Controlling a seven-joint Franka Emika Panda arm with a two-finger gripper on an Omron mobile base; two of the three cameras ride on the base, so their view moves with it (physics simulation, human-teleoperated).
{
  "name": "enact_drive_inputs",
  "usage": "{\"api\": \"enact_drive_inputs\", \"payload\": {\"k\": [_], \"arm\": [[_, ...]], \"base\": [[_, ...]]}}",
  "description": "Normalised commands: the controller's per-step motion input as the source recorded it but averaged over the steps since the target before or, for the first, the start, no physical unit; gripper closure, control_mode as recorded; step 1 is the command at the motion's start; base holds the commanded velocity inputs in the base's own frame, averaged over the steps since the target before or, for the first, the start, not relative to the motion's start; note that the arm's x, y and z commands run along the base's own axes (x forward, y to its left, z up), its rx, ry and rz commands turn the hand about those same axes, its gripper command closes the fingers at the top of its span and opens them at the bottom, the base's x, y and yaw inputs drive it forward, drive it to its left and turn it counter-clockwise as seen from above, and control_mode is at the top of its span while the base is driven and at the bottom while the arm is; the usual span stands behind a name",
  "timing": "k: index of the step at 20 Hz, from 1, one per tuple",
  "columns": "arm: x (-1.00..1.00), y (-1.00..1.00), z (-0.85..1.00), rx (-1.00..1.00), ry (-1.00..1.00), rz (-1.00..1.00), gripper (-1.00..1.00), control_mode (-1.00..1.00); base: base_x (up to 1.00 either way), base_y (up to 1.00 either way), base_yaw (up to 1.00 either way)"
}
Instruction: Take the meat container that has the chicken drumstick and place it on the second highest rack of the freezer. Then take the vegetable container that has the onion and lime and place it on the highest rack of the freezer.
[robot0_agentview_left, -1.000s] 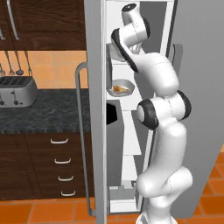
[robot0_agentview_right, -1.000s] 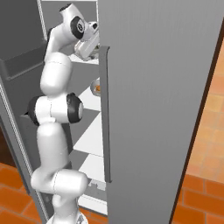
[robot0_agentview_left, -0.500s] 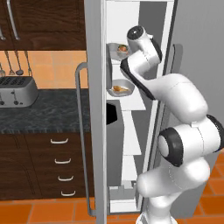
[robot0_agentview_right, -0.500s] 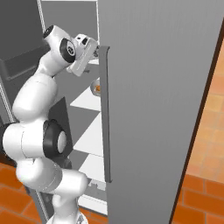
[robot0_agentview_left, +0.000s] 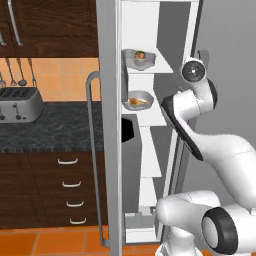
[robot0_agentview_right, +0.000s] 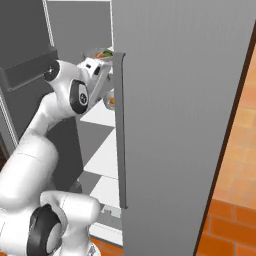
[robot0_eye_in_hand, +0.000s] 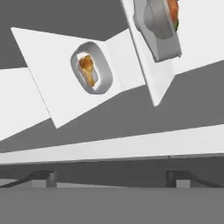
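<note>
The freezer (robot0_agentview_left: 110, 150) stands open. On its highest rack (robot0_agentview_left: 150, 69) rests a grey container (robot0_agentview_left: 140, 58) holding the onion and lime. One shelf down, on the second highest rack (robot0_agentview_left: 155, 117), a grey container (robot0_agentview_left: 138, 101) holds the chicken drumstick (robot0_eye_in_hand: 87, 68). In the hand view both containers lie ahead: the drumstick one (robot0_eye_in_hand: 91, 68) and the vegetable one (robot0_eye_in_hand: 159, 22). My gripper (robot0_eye_in_hand: 109, 178) is open and empty, well back from both shelves. From the right, the gripper (robot0_agentview_right: 102, 75) sits beside the door handle (robot0_agentview_right: 119, 130), level with the upper shelves.
The wide grey freezer door (robot0_agentview_right: 185, 125) stands close on my right. A dark counter with a toaster (robot0_agentview_left: 20, 104) and drawers (robot0_agentview_left: 70, 190) sits left of the freezer. Lower white shelves (robot0_agentview_right: 105, 155) and a dark bin (robot0_agentview_left: 127, 131) fill the compartment below.
The arm has drawn back from the top of the freezer and folded lower and rightward. The gripper stayed open. Both containers remain on their shelves.
</note>
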Motion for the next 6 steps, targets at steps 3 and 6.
{"api": "enact_drive_inputs", "payload": {"k": [3, 6], "arm": [[-0.87, 0.05, 0.0, -0.01, -0.1, 0.18, -1.0, -1.0], [-0.82, 0.32, 0.01, -0.09, -0.12, 0.2, -1.0, -1.0]], "base": [[0.0, 0.0, 0.0], [0.0, 0.0, 0.0]]}}
